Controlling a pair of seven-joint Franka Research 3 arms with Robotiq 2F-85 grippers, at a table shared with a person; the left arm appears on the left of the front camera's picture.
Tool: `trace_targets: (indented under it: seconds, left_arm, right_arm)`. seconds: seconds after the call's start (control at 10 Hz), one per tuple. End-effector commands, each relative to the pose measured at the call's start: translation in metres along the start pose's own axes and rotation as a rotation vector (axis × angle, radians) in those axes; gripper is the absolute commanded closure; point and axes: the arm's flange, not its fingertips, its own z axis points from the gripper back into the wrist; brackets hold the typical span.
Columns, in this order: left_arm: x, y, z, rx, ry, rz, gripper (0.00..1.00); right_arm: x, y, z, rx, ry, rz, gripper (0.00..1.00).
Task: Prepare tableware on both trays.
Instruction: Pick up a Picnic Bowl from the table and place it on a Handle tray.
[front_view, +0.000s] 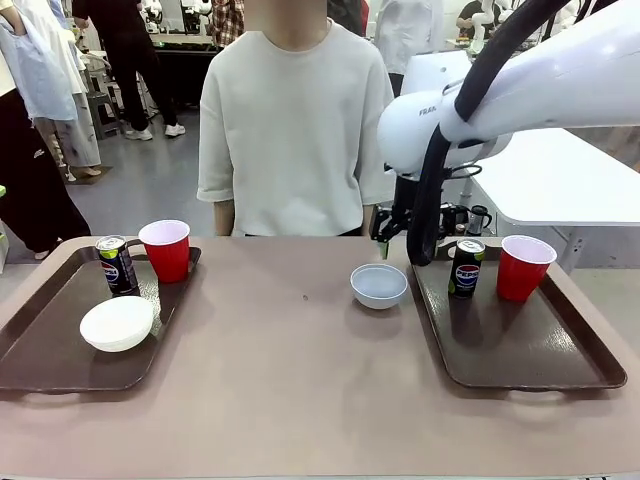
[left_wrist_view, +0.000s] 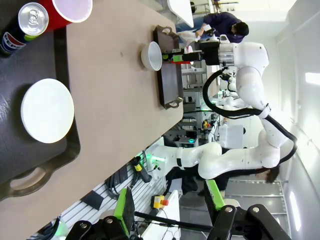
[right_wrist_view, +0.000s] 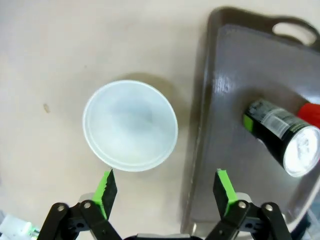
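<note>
The left tray (front_view: 40, 345) carries a bowl (front_view: 117, 323), a red cup (front_view: 166, 250) and a Pepsi can (front_view: 116, 265). The right tray (front_view: 530, 350) carries its own cup (front_view: 524, 267) and can (front_view: 466, 267). The second bowl (right_wrist_view: 130, 125) sits on the tabletop (front_view: 290, 390) just beside the right tray, beneath the right gripper (right_wrist_view: 166, 186), jaws spread, empty. The left gripper (left_wrist_view: 170, 205) is parted, empty.

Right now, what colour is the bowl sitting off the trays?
White; the bowl shows best in the right wrist view, on the tan tabletop.
</note>
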Motion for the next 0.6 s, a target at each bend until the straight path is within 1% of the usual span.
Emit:
trace_targets:
  seconds: [0.0, 0.1, 0.2, 0.3, 0.4, 0.5]
  left_arm:
    - [-0.003, 0.001, 0.001, -0.013, -0.005, -0.022, 0.24]
    - [-0.003, 0.001, 0.001, -0.013, -0.005, -0.022, 0.24]
    - [-0.003, 0.001, 0.001, -0.013, -0.005, -0.022, 0.24]
    - [-0.003, 0.001, 0.001, -0.013, -0.005, -0.022, 0.24]
    - [-0.003, 0.001, 0.001, -0.013, -0.005, -0.022, 0.24]
    - [-0.003, 0.001, 0.001, -0.013, -0.005, -0.022, 0.24]
  right_arm:
    - [0.011, -0.001, -0.022, 0.032, -0.043, -0.034, 0.0]
    - [0.013, -0.003, -0.032, 0.039, -0.054, -0.038, 0.0]
    - [0.014, -0.007, -0.038, 0.039, -0.068, -0.039, 0.19]
    - [0.016, -0.008, -0.043, 0.041, -0.081, -0.038, 0.19]
    - [0.018, -0.009, -0.047, 0.049, -0.088, -0.04, 0.38]
    - [0.02, -0.007, -0.051, 0.05, -0.079, -0.035, 0.11]
